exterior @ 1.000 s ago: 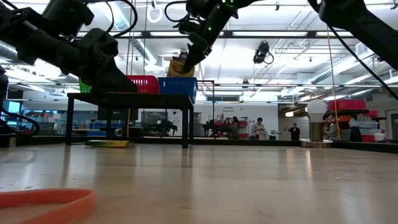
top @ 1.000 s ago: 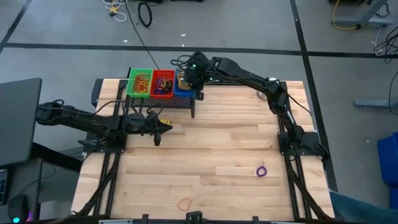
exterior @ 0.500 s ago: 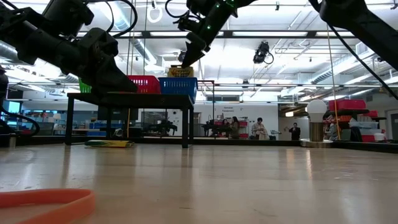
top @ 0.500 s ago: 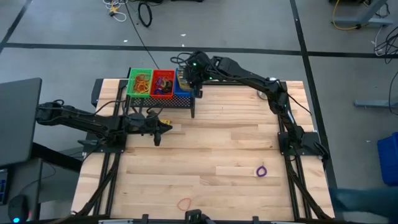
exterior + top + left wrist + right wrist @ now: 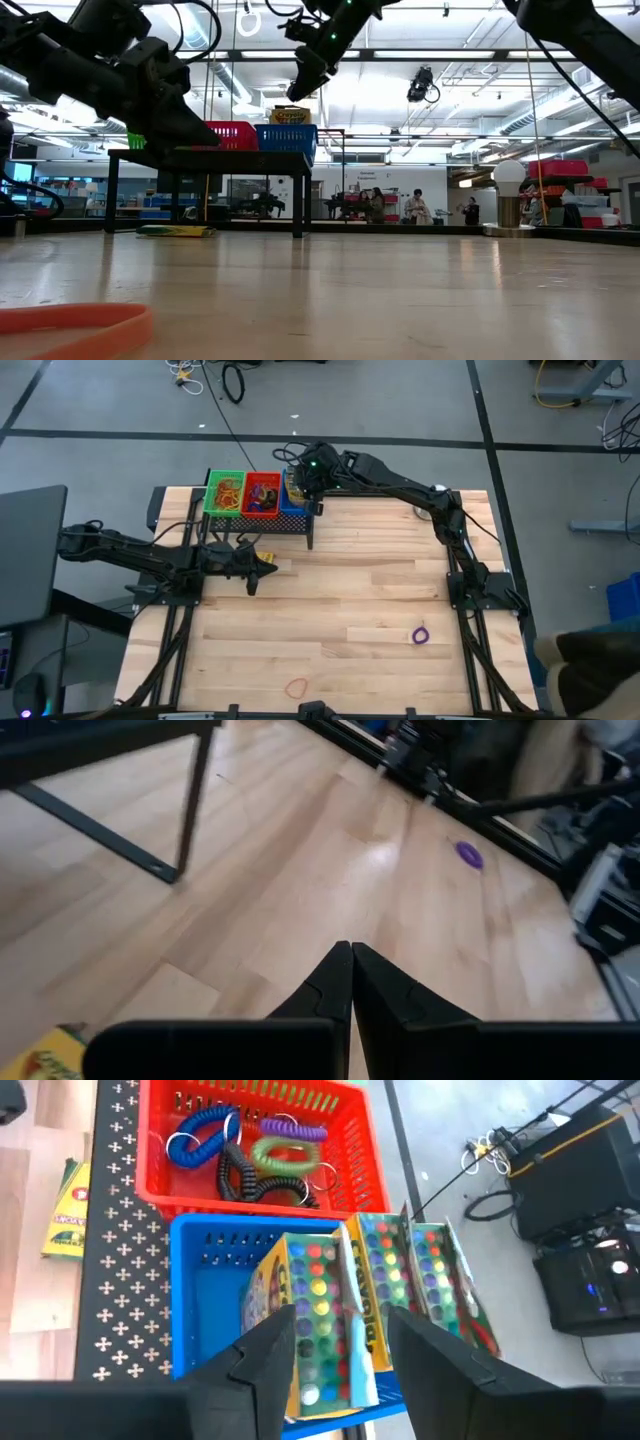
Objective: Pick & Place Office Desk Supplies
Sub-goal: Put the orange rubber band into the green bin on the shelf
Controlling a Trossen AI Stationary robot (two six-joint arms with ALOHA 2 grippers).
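Observation:
My right gripper point(image 5: 342, 1320) is open above the blue basket point(image 5: 205, 1295) on the black rack point(image 5: 262, 520). Its fingers hang over the crayon boxes point(image 5: 375, 1295) that stand on end in that basket, clear of them in the low view point(image 5: 303, 78). My left gripper point(image 5: 262, 567) is shut and hovers low in front of the rack, beside a crayon box point(image 5: 264, 555) lying flat on the table. The green basket point(image 5: 224, 493) holds rubber bands. The red basket point(image 5: 250, 1140) holds coiled bands.
Loose bands lie on the near half of the table: a purple one point(image 5: 420, 634) and an orange one point(image 5: 296, 686). A white ball on a base point(image 5: 510, 195) stands at the table's right. A person point(image 5: 590, 665) shows off the near right corner.
My right gripper lowered a tilted crayon box into the blue basket, let it go and rose. The box now stands upright in the basket with the gripper clear above it.

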